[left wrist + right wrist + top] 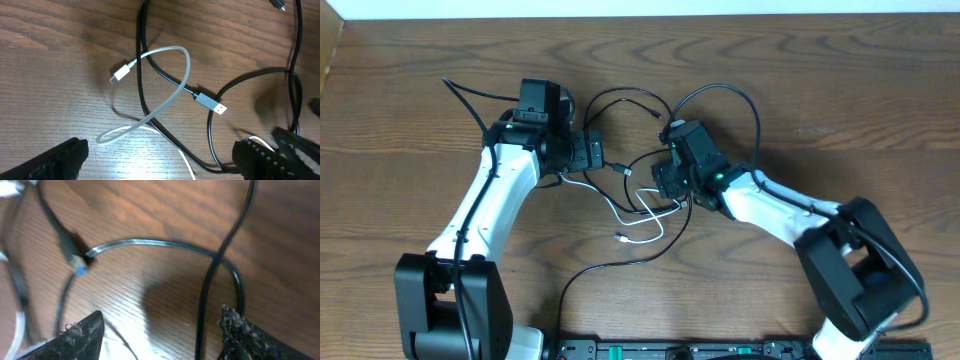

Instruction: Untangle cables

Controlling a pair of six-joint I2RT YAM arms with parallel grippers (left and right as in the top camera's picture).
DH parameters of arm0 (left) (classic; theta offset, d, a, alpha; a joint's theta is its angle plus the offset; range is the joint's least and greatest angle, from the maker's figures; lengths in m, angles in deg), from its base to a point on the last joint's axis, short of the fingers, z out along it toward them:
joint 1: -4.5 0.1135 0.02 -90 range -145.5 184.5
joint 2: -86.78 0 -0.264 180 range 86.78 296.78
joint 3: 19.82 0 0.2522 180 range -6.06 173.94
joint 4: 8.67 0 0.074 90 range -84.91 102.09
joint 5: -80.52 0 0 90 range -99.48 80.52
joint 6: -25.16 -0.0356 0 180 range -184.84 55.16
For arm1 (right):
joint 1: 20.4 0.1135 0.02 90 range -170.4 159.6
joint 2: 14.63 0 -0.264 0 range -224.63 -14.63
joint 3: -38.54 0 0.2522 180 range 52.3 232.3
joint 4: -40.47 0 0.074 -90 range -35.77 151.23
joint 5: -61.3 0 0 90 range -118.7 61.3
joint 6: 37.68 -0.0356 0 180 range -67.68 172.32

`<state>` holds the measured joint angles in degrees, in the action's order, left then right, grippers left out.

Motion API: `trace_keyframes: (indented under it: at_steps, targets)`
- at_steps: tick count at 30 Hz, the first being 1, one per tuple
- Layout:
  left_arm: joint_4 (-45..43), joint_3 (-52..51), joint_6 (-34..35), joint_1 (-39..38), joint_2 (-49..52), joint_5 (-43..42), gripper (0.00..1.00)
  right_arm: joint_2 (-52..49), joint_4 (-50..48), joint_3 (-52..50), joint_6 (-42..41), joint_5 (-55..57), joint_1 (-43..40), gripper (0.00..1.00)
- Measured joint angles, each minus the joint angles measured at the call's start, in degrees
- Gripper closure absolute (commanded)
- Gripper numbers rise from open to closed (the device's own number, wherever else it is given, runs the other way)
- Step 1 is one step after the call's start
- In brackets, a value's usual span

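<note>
From overhead, the cables (638,200) lie crossed in one knot at the middle of the bench (840,90), between the two arms. No cord lies apart on its own, so I judge the untangling barely begun, with all the separating left to do. I count one white cable (642,232), looping toward the near edge, and at least two black cables (620,97); where they cross I cannot count them more surely. The left pincer (595,152) and right pincer (663,183) flank the knot.

In the left wrist view, the left pincer (160,155) is spread wide and pinches nothing. The white cable (186,65) weaves across a black one that ends in a silver plug (209,103).

In the right wrist view, which is blurred, the right pincer (160,330) is spread too. One black strand (210,280) runs down between its fingers (75,335), apparently unpinched, and two strands cross above it.
</note>
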<state>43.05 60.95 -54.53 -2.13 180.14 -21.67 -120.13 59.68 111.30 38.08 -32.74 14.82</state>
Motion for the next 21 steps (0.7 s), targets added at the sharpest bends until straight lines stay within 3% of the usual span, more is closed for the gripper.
trace_keyframes:
  at_steps: [7, 21]
  targets:
    - [0.0, 0.0, 0.0, 0.0, 0.0, 0.0, 0.02, 4.9, -4.87, -0.02, -0.63, -7.85, 0.28, 0.29]
    - [0.0, 0.0, 0.0, 0.0, 0.0, 0.0, 0.02, 4.9, 3.93, -0.04, -1.31, -12.15, 6.45, 0.28]
